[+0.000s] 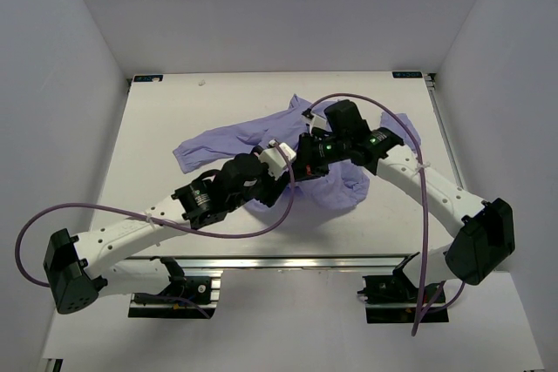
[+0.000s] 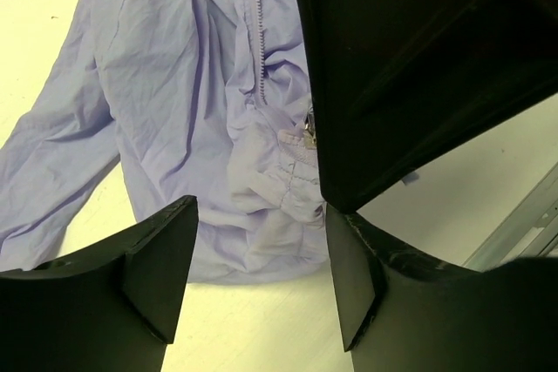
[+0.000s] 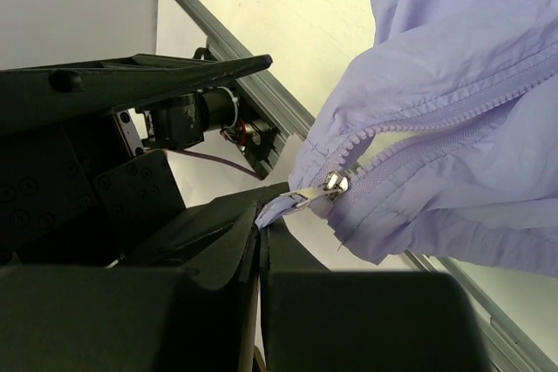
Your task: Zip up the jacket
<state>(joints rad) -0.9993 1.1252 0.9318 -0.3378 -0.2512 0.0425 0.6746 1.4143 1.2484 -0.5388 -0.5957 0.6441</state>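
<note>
The right gripper (image 3: 260, 226) is clenched on the zipper pull (image 3: 292, 200) at the lower end of the jacket (image 3: 453, 76). The left gripper (image 2: 260, 224) is released, and its fingers (image 2: 161, 259) stand apart above the bunched hem (image 2: 279, 172), just beside the zipper pull. The jacket lies wrinkled near the middle of the white table (image 1: 174, 111), with one sleeve stretched to the left. A metal rail (image 1: 288, 263) runs along the near edge of the table. Plain pale walls (image 1: 70, 84) close the table on three sides.
</note>
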